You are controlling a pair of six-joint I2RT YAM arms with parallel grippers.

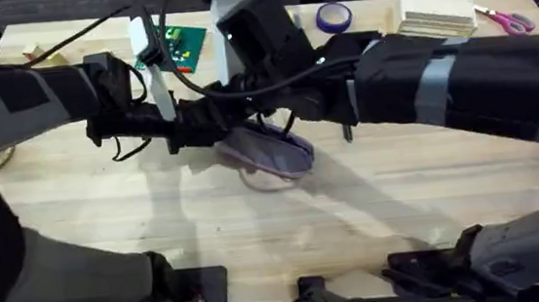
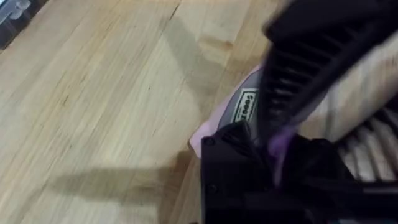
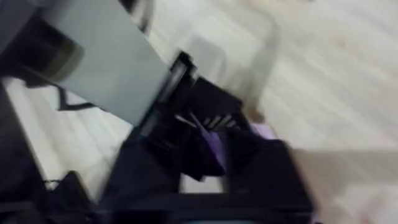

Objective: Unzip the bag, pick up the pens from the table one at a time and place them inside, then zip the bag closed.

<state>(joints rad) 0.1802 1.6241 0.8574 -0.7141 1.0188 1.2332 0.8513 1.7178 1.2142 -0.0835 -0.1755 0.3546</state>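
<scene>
The big wooden table [image 1: 373, 210] takes up most of the overhead view, and its planks look pale and smooth. Two large dark arms reach in over it, the left one from 9 o'clock and the right one from 3 o'clock, and they meet close to the middle of the table. Right under where they meet lies the bag [image 1: 272, 156], a soft purple pouch, just a little toward 6 o'clock from the two grippers. The left gripper [image 1: 211, 127] sits at the bag's 10 o'clock end. In the left wrist view a bit of purple cloth [image 2: 278, 144] seems to be pinched between its black fingers, so it looks clamped on the bag. The right gripper [image 1: 286, 118] is just over the bag's top edge, and in its wrist view a purple scrap [image 3: 214, 146] shows between dark parts, but whether it is squeezing or loose cannot be told. The bag looks light and floppy, so it will likely fold and slide if pulled from one side alone. A good hold is likely one end of the cloth to keep it steady, and the little zipper tab for the pulling. At 1 o'clock on the table lies a small ring of purple tape [image 1: 334, 15], and farther toward 2 o'clock the pink scissors [image 1: 508, 21].
</scene>
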